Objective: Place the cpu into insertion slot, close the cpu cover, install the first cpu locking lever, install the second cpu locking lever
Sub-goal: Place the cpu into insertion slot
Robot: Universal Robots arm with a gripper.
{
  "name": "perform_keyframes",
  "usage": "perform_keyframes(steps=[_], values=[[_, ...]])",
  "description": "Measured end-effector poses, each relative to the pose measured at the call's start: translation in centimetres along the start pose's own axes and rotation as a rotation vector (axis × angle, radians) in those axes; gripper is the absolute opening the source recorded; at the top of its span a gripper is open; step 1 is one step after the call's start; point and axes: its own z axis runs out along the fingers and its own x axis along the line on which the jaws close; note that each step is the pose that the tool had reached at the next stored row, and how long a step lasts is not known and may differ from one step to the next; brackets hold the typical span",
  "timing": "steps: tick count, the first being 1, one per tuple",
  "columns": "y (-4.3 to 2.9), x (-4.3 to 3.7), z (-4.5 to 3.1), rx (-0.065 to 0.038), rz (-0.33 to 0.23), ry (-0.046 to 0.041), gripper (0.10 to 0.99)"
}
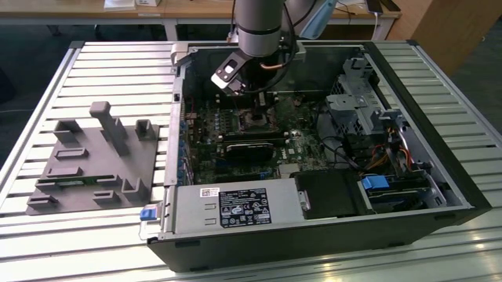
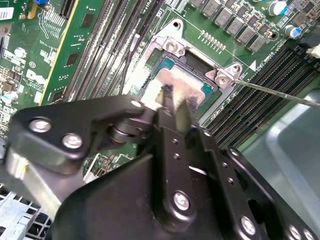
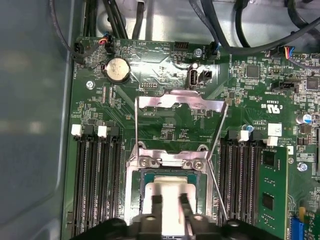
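Observation:
The cpu [image 3: 170,192] lies flat in the insertion slot [image 3: 135,200] on the green board, its silver top framed by its green edges; it also shows in the second wrist view [image 2: 172,80]. My gripper [image 3: 170,201] hangs right over the chip, and its two black fingers [image 3: 157,202] stand a little apart with nothing between them. The cpu cover [image 3: 182,102] is swung up and back from the slot. Both thin wire locking levers [image 3: 136,125] [image 3: 218,142] stand raised at its sides. In the exterior view my gripper [image 1: 263,98] reaches down into the case above the slot [image 1: 255,120].
Long black memory slots [image 3: 97,180] flank the socket, and a green card [image 3: 272,190] stands beside them. Cables [image 3: 225,25] cross the case wall. In the exterior view a power supply [image 1: 235,207] and a drive cage [image 1: 361,100] crowd the case; a grey fixture [image 1: 94,158] sits on the table.

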Motion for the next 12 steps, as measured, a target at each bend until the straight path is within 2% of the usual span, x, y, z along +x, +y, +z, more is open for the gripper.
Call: perform_keyframes(steps=[1, 2, 4, 12], values=[[0.03, 0.00, -0.03, 0.001, 0.000, -0.0001, 0.243], [0.05, 0.00, -0.05, 0.002, 0.000, 0.0000, 0.243], [0.05, 0.00, -0.07, 0.003, 0.000, 0.0003, 0.122], [0.05, -0.01, -0.22, 0.004, 0.000, -0.0001, 0.106]])
